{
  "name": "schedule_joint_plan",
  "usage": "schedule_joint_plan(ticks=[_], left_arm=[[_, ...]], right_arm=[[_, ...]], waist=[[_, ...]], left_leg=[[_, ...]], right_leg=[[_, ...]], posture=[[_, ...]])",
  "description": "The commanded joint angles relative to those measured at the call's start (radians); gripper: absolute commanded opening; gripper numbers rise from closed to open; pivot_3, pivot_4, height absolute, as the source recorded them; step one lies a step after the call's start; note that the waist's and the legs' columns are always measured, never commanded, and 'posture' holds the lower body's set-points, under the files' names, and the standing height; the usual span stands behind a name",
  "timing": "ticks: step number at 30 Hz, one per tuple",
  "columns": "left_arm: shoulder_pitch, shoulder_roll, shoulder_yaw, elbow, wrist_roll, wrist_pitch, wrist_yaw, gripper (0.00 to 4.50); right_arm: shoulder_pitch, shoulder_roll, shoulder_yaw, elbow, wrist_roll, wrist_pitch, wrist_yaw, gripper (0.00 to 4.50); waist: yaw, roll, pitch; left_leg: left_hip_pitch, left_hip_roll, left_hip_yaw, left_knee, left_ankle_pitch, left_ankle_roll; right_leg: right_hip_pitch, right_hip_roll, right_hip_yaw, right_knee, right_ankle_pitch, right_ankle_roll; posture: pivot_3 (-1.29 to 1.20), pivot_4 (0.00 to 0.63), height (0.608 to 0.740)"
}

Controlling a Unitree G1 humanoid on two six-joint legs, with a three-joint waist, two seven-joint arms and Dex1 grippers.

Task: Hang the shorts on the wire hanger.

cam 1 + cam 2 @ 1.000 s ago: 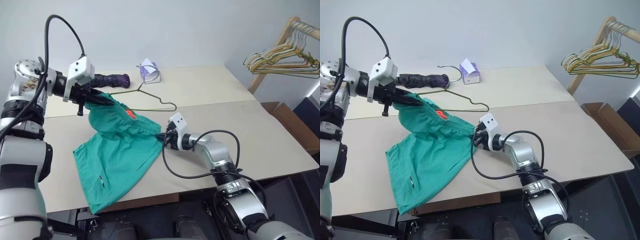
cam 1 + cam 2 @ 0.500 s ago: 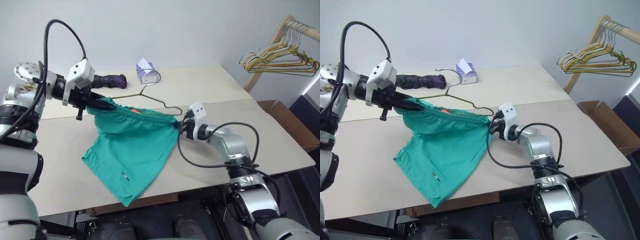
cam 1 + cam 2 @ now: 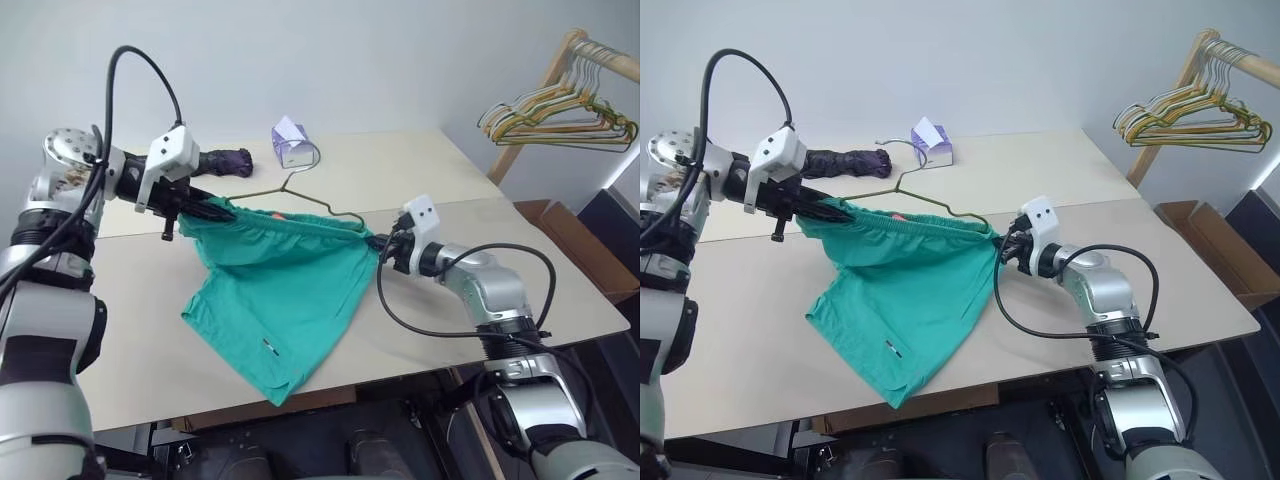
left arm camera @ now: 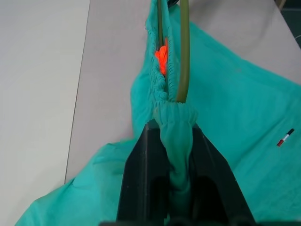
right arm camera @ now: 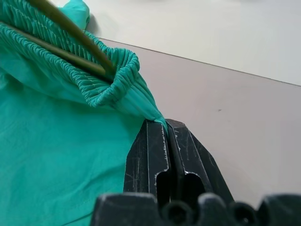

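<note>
Teal shorts (image 3: 280, 300), one pair, on one wire hanger (image 3: 300, 200); both grippers' fingers (image 4: 141, 179) clamp its waistband.

The shorts (image 3: 285, 290) are a plain teal green, with a tiny white, red and dark mark (image 3: 270, 345) near one hem and a bright orange drawstring (image 4: 162, 55) tucked inside the gathered waistband. The hanger (image 3: 300, 197) is thin olive-green wire. The bench (image 3: 420, 175) is pale beige (two boards, a darker seam between them). The umbrella (image 3: 222, 160) is dark purple, the tissue box (image 3: 292, 148) lilac with white paper. On the wooden rack (image 3: 545, 95), hangers (image 3: 555, 108) are yellow, green and tan. Each pincer (image 5: 164, 127) has black fingers (image 4: 141, 169).
</note>
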Motion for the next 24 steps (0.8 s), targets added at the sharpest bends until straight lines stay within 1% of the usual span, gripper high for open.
schedule_joint_plan(ticks=[1,5,10,14,16,20,22,24], left_arm=[[-0.032,0.076,0.042,0.025,0.038,-0.014,-0.004,0.11],[-0.028,0.084,0.026,0.047,0.123,-0.069,-0.003,0.11],[-0.053,0.042,0.049,0.087,0.194,-0.085,0.065,0.11],[-0.059,0.006,0.072,0.086,0.211,-0.094,0.074,0.11],[-0.059,-0.001,0.075,0.089,0.229,-0.098,0.080,0.11],[-0.055,-0.012,0.114,0.100,0.238,-0.104,0.097,0.11],[-0.053,-0.020,0.137,0.093,0.230,-0.105,0.088,0.11],[-0.057,-0.037,0.167,0.074,0.208,-0.080,0.067,0.11]], right_arm=[[0.020,-0.086,-0.106,0.034,-0.022,0.011,-0.054,0.05],[0.008,-0.116,-0.102,0.003,-0.013,0.010,-0.046,0.05],[-0.014,-0.193,-0.014,-0.156,-0.024,0.033,0.040,0.05],[-0.091,-0.265,0.094,-0.300,-0.054,0.065,0.115,0.05],[-0.117,-0.273,0.108,-0.322,-0.054,0.076,0.128,0.05],[-0.172,-0.330,0.174,-0.335,-0.109,0.080,0.186,0.05],[-0.214,-0.345,0.215,-0.358,-0.127,0.095,0.225,0.05],[-0.274,-0.339,0.248,-0.375,-0.141,0.128,0.245,0.05]], waist=[[0.000,0.000,0.000],[0.002,0.000,0.000],[0.007,0.000,0.000],[0.006,0.000,0.000],[0.005,0.000,0.000],[0.007,0.000,0.000],[0.008,0.000,0.000],[0.007,0.000,0.000]], left_leg=[[0.000,0.000,0.000,0.000,0.000,0.000],[0.000,0.000,0.000,0.000,0.000,0.000],[0.000,0.000,0.000,0.000,0.000,0.000],[0.000,0.000,0.000,0.000,0.000,0.000],[0.000,0.000,0.000,0.000,0.000,0.000],[0.000,0.000,0.000,0.000,0.000,0.001],[-0.001,0.000,0.000,0.001,0.000,0.001],[-0.002,0.000,0.000,0.001,0.000,0.001]], right_leg=[[0.000,0.000,0.000,0.000,0.000,0.000],[0.000,0.000,0.000,0.000,0.000,0.000],[0.000,0.000,0.000,0.000,0.000,0.000],[0.000,0.000,0.000,0.000,0.000,0.000],[-0.001,0.000,0.000,0.000,0.000,0.000],[0.000,0.000,0.000,0.000,0.000,0.000],[-0.001,0.000,0.000,-0.001,0.000,0.000],[-0.001,0.000,0.000,0.000,0.000,0.000]], posture=[[-0.05,0.000,0.740],[-0.05,0.000,0.740],[-0.04,0.000,0.740],[-0.05,0.000,0.740],[-0.05,0.000,0.740],[-0.05,0.000,0.740],[-0.06,0.000,0.740],[-0.06,0.000,0.740]])
